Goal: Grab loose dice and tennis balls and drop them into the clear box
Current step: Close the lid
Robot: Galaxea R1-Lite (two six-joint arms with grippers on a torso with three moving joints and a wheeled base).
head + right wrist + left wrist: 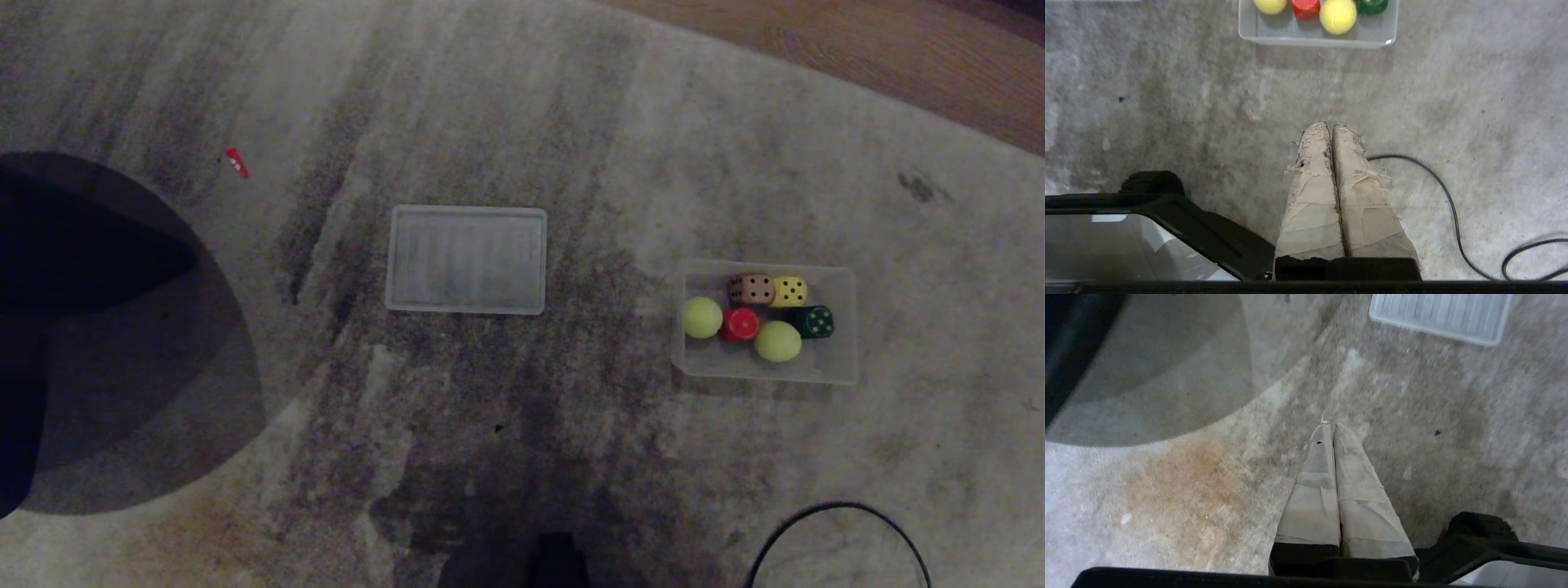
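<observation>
The clear box (841, 359) sits on the grey carpet at the right. Inside it lie two tennis balls (702, 317) (777, 341) and several dice: tan (751, 288), yellow (789, 291), red (741, 324) and dark green (814, 321). Its ribbed lid (465, 259) lies flat on the carpet, apart to the left. Neither arm shows in the head view. My right gripper (1331, 125) is shut and empty above bare carpet, short of the box (1314, 41). My left gripper (1329, 424) is shut and empty too, with the lid (1439, 312) ahead of it.
A black cable (841, 510) loops on the carpet at the near right, close to the right gripper. A small red scrap (236, 162) lies at the far left. A dark rounded shape (98, 327) covers the left side. Wooden floor (898, 57) borders the carpet's far right.
</observation>
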